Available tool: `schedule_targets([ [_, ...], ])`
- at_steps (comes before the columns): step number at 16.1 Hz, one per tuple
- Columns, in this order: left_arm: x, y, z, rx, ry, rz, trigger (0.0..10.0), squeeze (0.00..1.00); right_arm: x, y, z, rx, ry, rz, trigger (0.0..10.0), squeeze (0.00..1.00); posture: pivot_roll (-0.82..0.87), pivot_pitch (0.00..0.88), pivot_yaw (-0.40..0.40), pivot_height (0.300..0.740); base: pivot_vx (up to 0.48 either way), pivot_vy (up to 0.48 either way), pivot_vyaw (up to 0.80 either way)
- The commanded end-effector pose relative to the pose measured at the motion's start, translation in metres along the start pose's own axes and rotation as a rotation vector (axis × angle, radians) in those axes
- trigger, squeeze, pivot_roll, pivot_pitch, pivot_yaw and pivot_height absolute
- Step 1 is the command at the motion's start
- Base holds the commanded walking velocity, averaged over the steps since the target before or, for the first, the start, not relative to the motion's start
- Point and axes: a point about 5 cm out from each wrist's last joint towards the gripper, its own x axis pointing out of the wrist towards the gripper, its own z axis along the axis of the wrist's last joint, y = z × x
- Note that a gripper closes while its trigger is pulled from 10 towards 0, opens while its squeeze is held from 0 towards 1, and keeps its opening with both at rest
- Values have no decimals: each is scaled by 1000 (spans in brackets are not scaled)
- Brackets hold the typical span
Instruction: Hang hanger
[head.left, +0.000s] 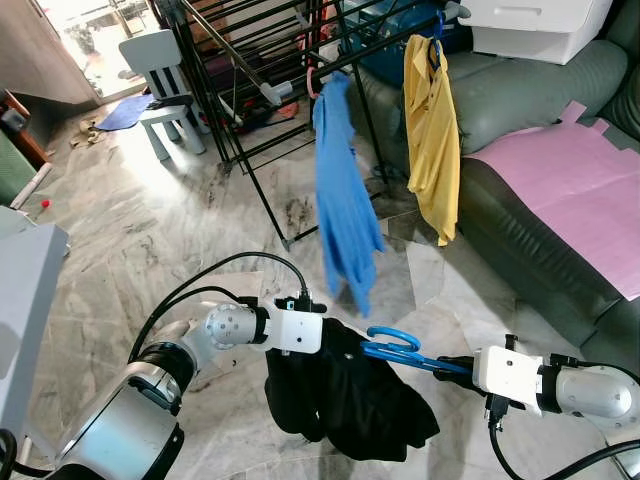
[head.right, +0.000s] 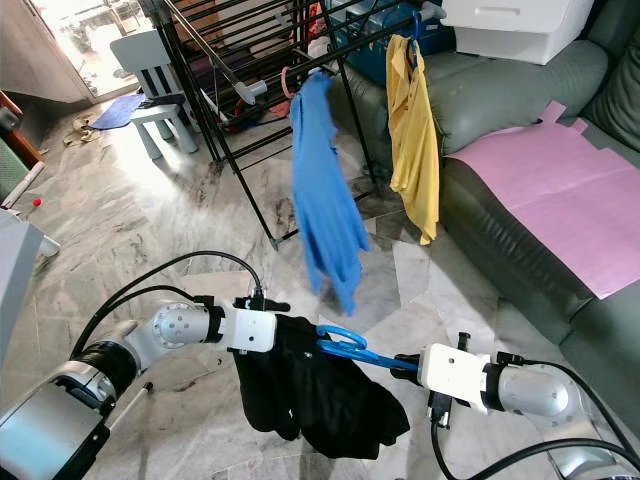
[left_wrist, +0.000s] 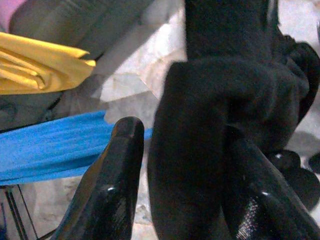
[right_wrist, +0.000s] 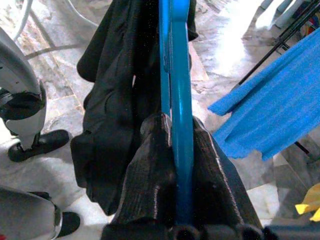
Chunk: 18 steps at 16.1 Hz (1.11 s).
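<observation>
A black garment (head.left: 340, 395) hangs between my two arms above the marble floor. My left gripper (head.left: 325, 335) is open around a fold of its cloth; the fingers (left_wrist: 125, 165) stand apart on either side of the black cloth (left_wrist: 200, 150) in the left wrist view. A blue hanger (head.left: 400, 350) pokes out of the garment toward my right arm. My right gripper (head.left: 455, 367) is shut on the hanger's bar (right_wrist: 176, 125), which runs straight between both fingers (right_wrist: 150, 185). Ahead stands a black drying rack (head.left: 260, 60) with a blue shirt (head.left: 345, 200) and a yellow shirt (head.left: 432, 130) hanging from it.
A dark green sofa (head.left: 540, 240) with a pink sheet (head.left: 580, 190) lies to the right. A white box (head.left: 535, 25) sits on the sofa's top. A small grey chair (head.left: 165, 90) stands at the far left, and a grey cabinet edge (head.left: 25, 290) is beside my left arm.
</observation>
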Motion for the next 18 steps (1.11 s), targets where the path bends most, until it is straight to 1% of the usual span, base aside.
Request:
schedule_targets([
  [1,-3,-4,-7,-6,42,-35,0,0,6,-3,14,-42,-61,-11,10000,0,-240,60,216,740,0,0,0],
  [4,-3,-5,-8,-9,46,-41,0,0,6,-4,14,-39,-63,-15,10000,0,-241,59,217,740,0,0,0],
  [7,-4,-11,-12,-12,69,-84,0,0,9,-3,14,-30,-69,-29,10000,0,-239,63,220,740,0,0,0],
  [10,-3,-10,-11,-18,62,-72,0,0,11,-3,15,-32,-71,-30,10000,0,-240,61,220,740,0,0,0],
  [11,-2,-10,-10,-27,54,-59,0,0,13,-2,15,-17,-73,-19,10000,71,-238,60,218,740,0,0,0],
  [12,-2,-10,-9,-29,52,-58,0,0,13,-1,14,4,-77,-9,10000,1000,-237,60,215,740,0,0,0],
  [14,-2,-11,-10,-48,49,-48,0,0,14,-3,14,14,-74,-7,10000,1000,-235,61,211,740,0,0,0],
  [17,-7,-16,-18,-112,67,-39,0,0,10,-3,9,7,-35,31,10000,1000,-228,64,202,740,0,0,0],
  [18,-11,-21,-24,-157,77,-34,0,0,6,-6,6,6,-14,36,10000,1000,-226,67,201,740,0,0,0],
])
